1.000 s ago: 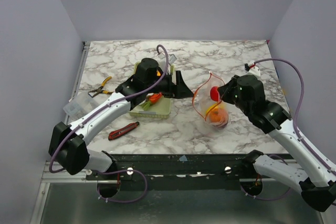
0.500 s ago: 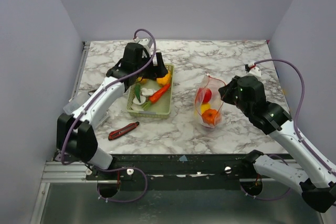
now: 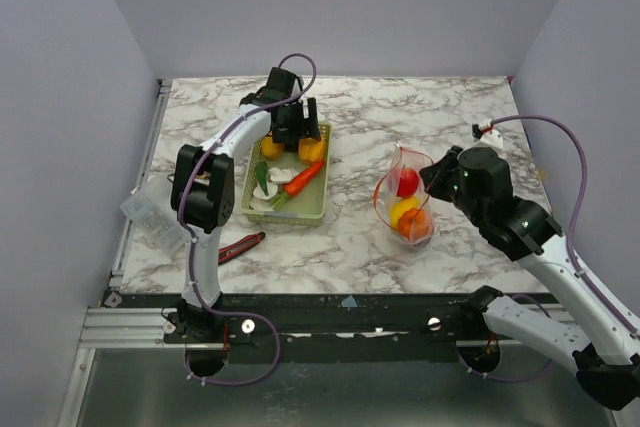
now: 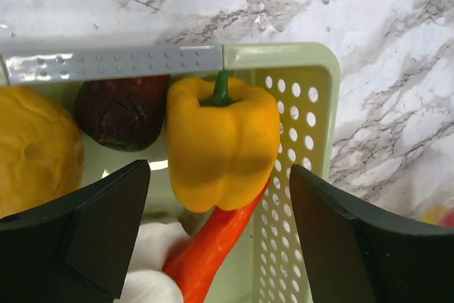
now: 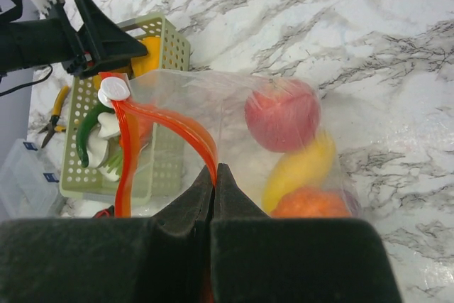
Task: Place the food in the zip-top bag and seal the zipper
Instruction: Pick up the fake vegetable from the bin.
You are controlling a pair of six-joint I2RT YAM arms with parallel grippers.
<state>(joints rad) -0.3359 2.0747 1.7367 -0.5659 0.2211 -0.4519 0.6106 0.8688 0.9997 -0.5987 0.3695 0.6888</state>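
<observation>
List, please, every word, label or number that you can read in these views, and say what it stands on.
No text can be read in any view.
Two small blue stickers on the clear box: too small to read.
Bag, basket, knife: no print shows.

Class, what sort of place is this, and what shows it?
Probably a robot lab booth, not a kitchen: plain walls box in the marble-patterned table, the left arm and right arm are mounted at its near edge.
</observation>
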